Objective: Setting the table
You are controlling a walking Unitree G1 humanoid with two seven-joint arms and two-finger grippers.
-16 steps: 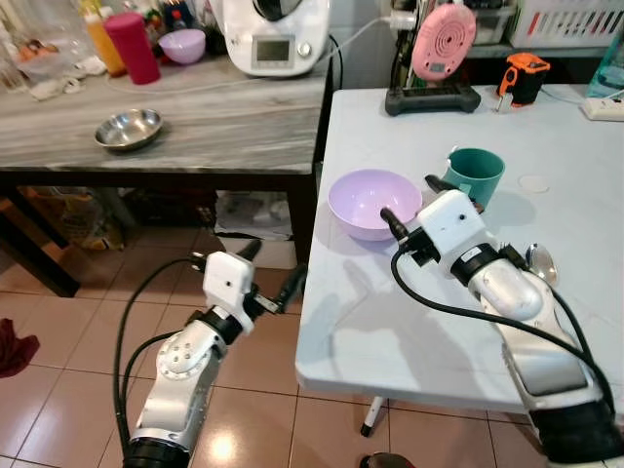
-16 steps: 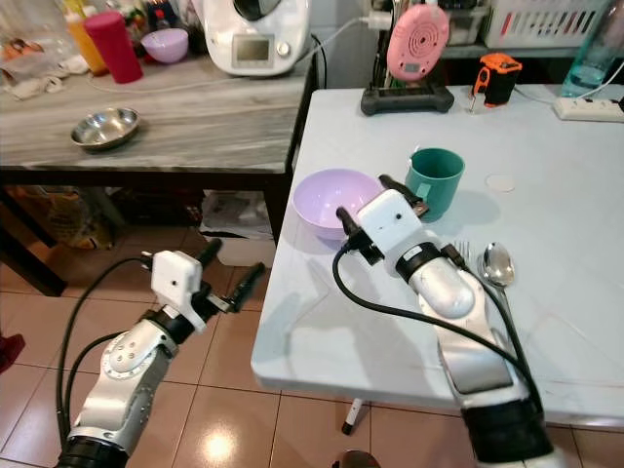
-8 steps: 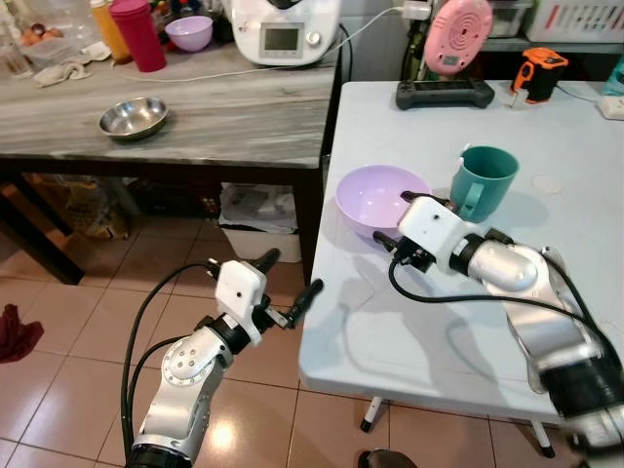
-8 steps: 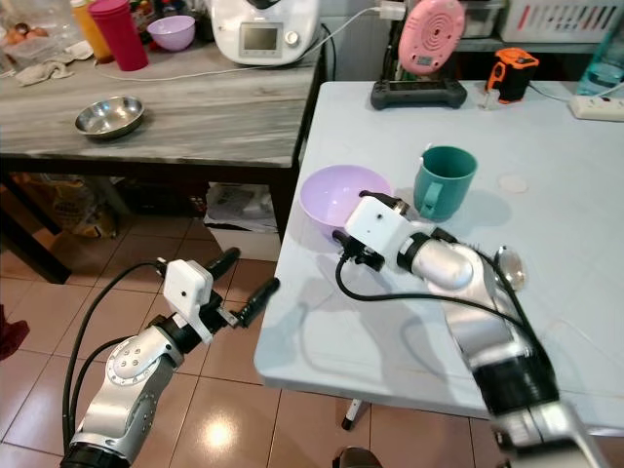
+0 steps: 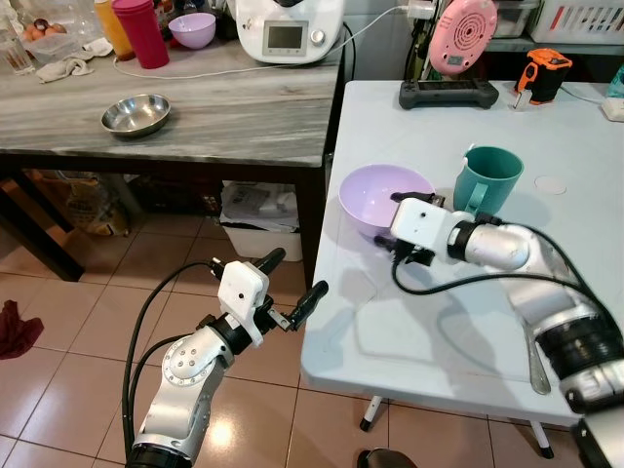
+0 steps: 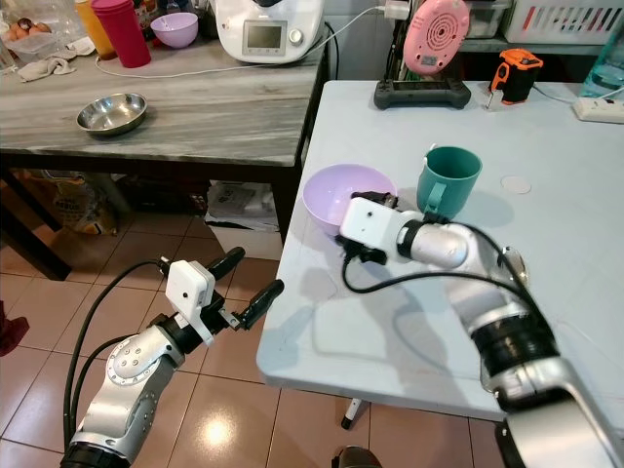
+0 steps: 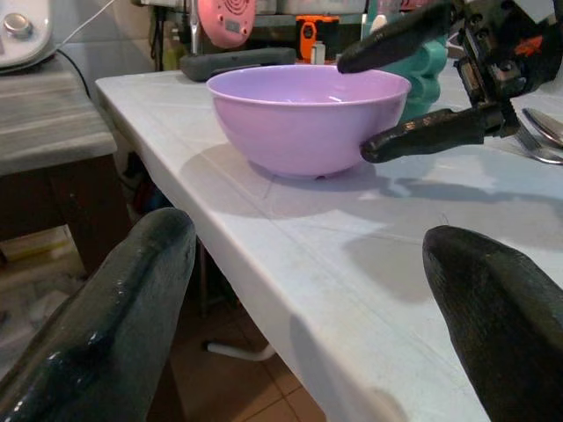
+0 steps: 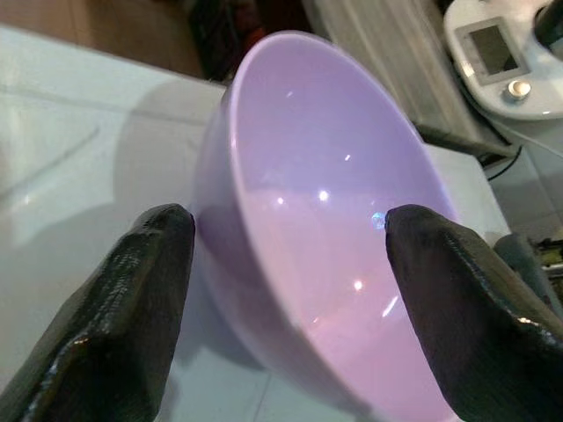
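Standing on white table (image 5: 458, 331): one purple bowl (image 5: 375, 198), one green mug (image 5: 490, 175), one spoon (image 6: 514, 265) partly hidden by the right arm.
Purple bowl: near the table's left edge, upright, at 9 o'clock of the green mug and just beside it.
Green mug: one, upright, handle on the side facing the table's front edge.
Right gripper (image 7: 406, 88): at the bowl's near-right rim; fingers spread, one above the rim and one outside the wall, not pressed onto it in the wrist views.
Right fingers (image 8: 132, 299): two, black, straddling the bowl's wall with a gap on both sides.
Left gripper (image 5: 290, 286): over the tiled floor (image 5: 68, 380), at 8 o'clock of the bowl, off the table's edge; two fingers spread, nothing between them.
Left fingers (image 7: 123, 308): two, pointing at the table's edge and the bowl beyond.
Wooden counter (image 5: 195, 117): one, at 9 o'clock of the white table.
Counter items: one steel bowl (image 5: 136, 113), one small purple bowl (image 5: 192, 29), one red tumbler (image 5: 139, 32), one white kitchen machine (image 5: 290, 29).
Far table end, 12 o'clock: one pink round device (image 5: 462, 39) on a black base, one orange tape measure (image 5: 542, 72).
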